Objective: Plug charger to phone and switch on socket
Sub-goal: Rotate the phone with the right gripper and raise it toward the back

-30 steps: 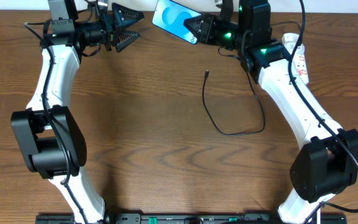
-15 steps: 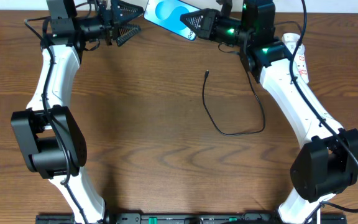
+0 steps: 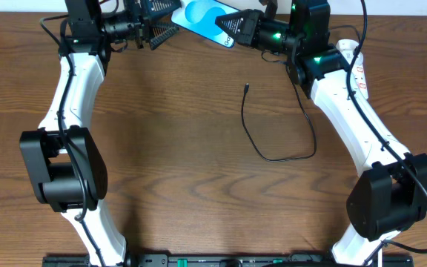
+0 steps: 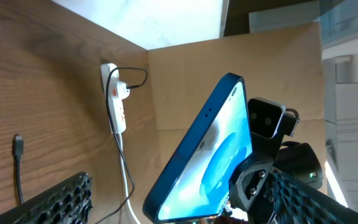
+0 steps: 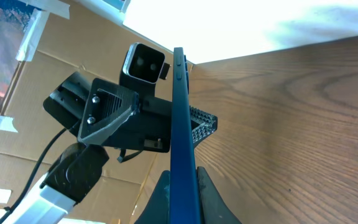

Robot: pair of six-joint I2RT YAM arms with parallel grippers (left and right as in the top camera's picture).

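Your right claw [image 3: 232,28] is closed on one end of the small rectangular blue-edged phone [image 3: 202,16] with a bright blue-cyan screen. It holds the phone tilted in the air, above the far edge of the brown wooden table [image 3: 184,185]. In the right wrist view you see the phone edge-on, standing up between the two dark fingers, which press on both of its faces.

Your left claw [image 3: 170,18] is spread wide and is at the other, free end of the phone. In the left wrist view that end of the phone is between the two ribbed black fingers [image 4: 55,199]. Whether a finger touches the phone, I cannot tell.

The long thin black charger cable [image 3: 244,119] lies in a loop on the table, on the near side of the phone and well apart from it. Its small connector tip points toward the phone, and no claw holds it.

The white elongated power strip [image 3: 356,70] with small red switches lies on the table to the right of the phone, beyond the right claw and partly under that arm.
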